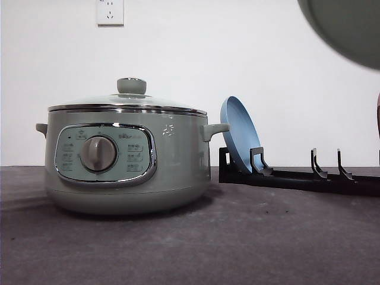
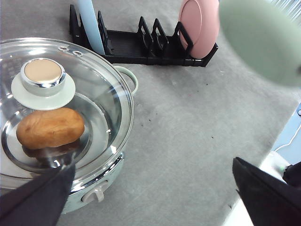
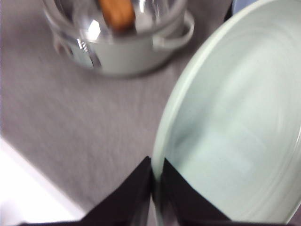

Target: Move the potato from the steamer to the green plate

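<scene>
The sage-green steamer [image 1: 127, 160] stands on the grey table, left of centre, with its glass lid [image 2: 101, 99] on. Through the lid I see the orange-brown potato [image 2: 49, 128] lying inside, also visible as potato [image 3: 117, 13] in the right wrist view. My left gripper [image 2: 150, 197] hovers open above the steamer's near rim, nothing between its fingers. The right gripper [image 3: 153, 172] is shut on the rim of the pale green plate [image 3: 235, 117]. It holds the plate tilted in the air, high at the right, where it appears blurred as green plate [image 1: 350, 27] and green plate [image 2: 263, 40].
A black dish rack [image 1: 297, 177] stands to the right of the steamer, with a blue plate [image 1: 239, 133] upright in it and a pink plate [image 2: 200, 26] at its far end. A white wall with an outlet [image 1: 110, 12] is behind. The table's edge [image 3: 42, 188] lies near the right arm.
</scene>
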You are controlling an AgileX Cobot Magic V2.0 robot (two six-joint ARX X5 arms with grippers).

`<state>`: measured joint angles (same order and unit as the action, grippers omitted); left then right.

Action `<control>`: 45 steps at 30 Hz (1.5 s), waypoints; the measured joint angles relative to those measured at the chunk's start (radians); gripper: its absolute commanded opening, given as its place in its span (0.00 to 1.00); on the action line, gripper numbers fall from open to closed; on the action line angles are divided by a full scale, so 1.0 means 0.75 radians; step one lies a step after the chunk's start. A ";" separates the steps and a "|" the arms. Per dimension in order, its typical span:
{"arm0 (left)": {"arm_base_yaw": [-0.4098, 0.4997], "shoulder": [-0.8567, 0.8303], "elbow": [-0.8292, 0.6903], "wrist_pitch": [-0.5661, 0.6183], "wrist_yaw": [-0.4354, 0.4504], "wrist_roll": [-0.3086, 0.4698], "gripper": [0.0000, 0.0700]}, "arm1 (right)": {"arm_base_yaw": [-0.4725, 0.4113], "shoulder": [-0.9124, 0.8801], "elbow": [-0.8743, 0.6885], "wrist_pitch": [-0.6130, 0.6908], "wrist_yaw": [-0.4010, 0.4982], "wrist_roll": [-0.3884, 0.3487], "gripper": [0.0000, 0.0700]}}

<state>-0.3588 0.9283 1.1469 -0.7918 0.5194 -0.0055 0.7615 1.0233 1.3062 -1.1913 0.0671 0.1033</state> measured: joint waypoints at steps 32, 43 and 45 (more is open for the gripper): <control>-0.005 0.000 0.000 -0.007 0.000 0.001 1.00 | 0.552 0.628 -0.584 0.514 0.309 0.293 0.00; -0.005 0.000 0.000 -0.007 0.000 0.001 1.00 | 0.574 0.665 -0.584 0.523 0.302 0.307 0.63; -0.005 0.000 0.000 -0.008 0.000 0.001 1.00 | 0.574 0.639 -0.583 0.516 0.294 0.324 0.78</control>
<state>-0.3626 0.9283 1.1469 -0.7975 0.5194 -0.0051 1.1923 1.5024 0.8688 -0.8042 0.2880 0.3462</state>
